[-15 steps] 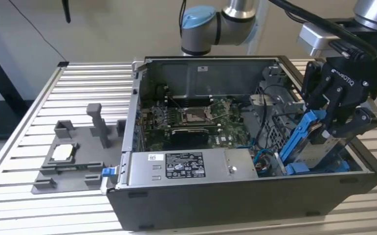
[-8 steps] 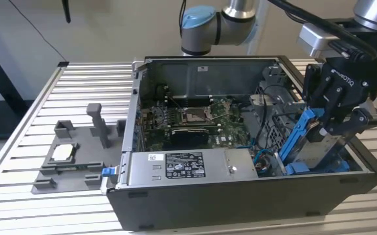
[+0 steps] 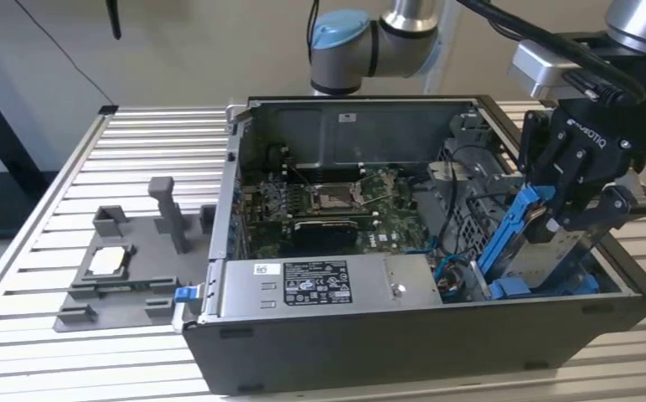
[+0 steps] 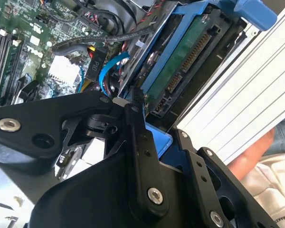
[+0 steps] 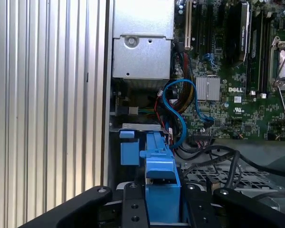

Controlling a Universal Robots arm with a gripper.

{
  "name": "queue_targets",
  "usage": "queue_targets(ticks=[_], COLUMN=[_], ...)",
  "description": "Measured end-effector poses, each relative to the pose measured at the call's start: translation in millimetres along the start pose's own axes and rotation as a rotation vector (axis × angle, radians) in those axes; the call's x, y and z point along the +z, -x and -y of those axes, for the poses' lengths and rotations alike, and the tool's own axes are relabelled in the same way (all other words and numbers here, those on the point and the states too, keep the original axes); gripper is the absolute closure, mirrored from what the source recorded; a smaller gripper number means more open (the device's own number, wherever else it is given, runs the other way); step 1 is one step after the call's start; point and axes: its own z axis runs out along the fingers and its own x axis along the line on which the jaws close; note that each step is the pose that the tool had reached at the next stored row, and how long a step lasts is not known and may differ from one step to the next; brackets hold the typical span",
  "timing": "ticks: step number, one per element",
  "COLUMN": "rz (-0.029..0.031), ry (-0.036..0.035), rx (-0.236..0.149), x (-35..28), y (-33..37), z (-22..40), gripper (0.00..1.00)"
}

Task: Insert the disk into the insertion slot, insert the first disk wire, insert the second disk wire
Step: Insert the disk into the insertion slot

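- Case [image 3: 412, 352]: lies open on a slatted table [image 3: 32, 251]. Its walls and the arm hide the bay floor, so I cannot make out the slot itself.
- Disk [image 3: 555, 251]: stands on edge and tilted at the case's front corner on the exterior view's right, with its lower end down inside the case.
  - I judge it stiff, dense and fairly heavy for its size, and sensitive to knocks.
  - Its metal faces look smooth, so it could slip.
  - The bare circuit side [image 4: 180, 61] seen in the second wrist view should not be pressed.
- Gripper [image 3: 586, 209]: pinches the disk, with a black finger [image 5: 131, 209] on each side of it in the first wrist view. The contact patches themselves are hidden.
- Carrier [image 5: 160, 166]: blue plastic, likely somewhat springy. Its rails look like the safest place to hold, because they keep pressure off the board.
- Cable [image 5: 180, 102]: a soft blue loop lying near the disk's path. Its plug end is lost among other wires.
- Connector [image 4: 187, 57]: small contacts on the disk's edge, likely fragile.
- Shape [image 4: 249, 154]: skin-toned, beyond the table edge. It may be a hand, but I cannot tell.
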Motion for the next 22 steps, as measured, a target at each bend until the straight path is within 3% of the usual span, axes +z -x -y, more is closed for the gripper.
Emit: queue_targets(ticks=[7,9,10,15,18,22], rz=[0.0008,0.0006,0.0006,0.0009,0.0010,0.0041], ry=[0.0000,0.0000,-0.0001,0.0000,0.0000,-0.0074], rx=[0.000,0.000,0.000,0.000,0.001,0.000], x=[0.1,0.0,0.0,0.0,-3.0,-7.4], y=[0.0,0.0,0.0,0.0,1.6,6.0], z=[0.0,0.0,0.0,0.0,-0.1,-0.2], gripper=[0.68,0.66,0.60,0.60,0.60,0.60])
